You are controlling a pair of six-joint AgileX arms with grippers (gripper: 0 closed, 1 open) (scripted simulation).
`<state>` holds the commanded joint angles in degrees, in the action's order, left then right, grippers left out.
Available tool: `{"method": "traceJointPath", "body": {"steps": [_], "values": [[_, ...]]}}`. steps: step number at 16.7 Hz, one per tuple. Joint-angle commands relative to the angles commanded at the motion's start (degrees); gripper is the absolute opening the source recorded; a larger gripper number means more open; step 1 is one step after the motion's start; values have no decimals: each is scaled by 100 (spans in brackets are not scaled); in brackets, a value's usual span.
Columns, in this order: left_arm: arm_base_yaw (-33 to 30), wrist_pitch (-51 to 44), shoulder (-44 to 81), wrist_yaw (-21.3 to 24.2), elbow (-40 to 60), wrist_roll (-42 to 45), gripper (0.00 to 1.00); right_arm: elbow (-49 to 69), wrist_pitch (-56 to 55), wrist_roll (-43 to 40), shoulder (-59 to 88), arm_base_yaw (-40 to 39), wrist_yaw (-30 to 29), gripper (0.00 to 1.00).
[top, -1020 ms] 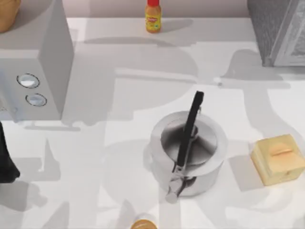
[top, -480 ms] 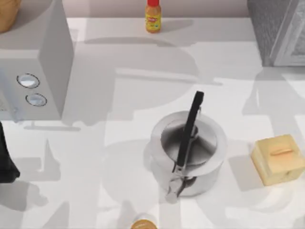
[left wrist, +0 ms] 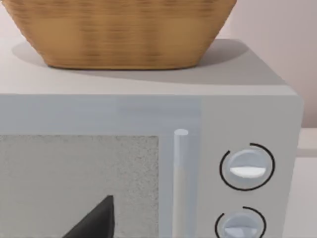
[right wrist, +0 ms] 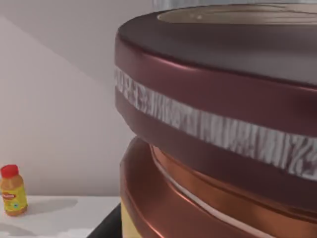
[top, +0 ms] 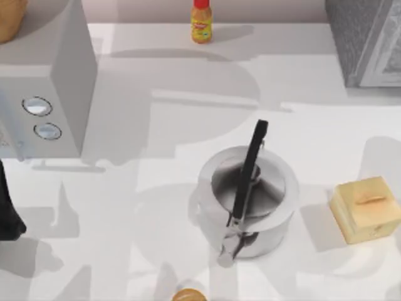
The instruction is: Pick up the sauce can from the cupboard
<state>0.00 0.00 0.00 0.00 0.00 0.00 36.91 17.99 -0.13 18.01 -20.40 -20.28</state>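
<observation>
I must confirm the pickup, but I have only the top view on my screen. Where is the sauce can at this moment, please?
Observer: In the right wrist view the sauce can is very close to the camera, with its dark-brown lid and copper-coloured body.
Operator: Does the end effector hold it?
Observer: I cannot tell. Beyond the can, that view shows the yellow bottle standing upright on the table, farther off.
Operator: And the left arm?
Observer: The left arm is at the table's left edge. Its wrist view faces the light-grey box with two knobs, and a woven basket stands on top of that box.
</observation>
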Motion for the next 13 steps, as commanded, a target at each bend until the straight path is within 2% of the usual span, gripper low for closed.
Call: {"method": "traceJointPath", "body": {"steps": [3,6,9,13], "values": [[0,0,0,0,0,0,100,-1700,-742,7,-876,763,752,0],[0,0,0,0,0,0,100,-2884,-1337,10,-1438,1452,1437,0],[0,0,0,0,0,0,100,-3544,-1711,12,-1735,1924,1911,0],[0,0,0,0,0,0,100,-3691,-1799,13,-1801,2040,2028,0]]}}
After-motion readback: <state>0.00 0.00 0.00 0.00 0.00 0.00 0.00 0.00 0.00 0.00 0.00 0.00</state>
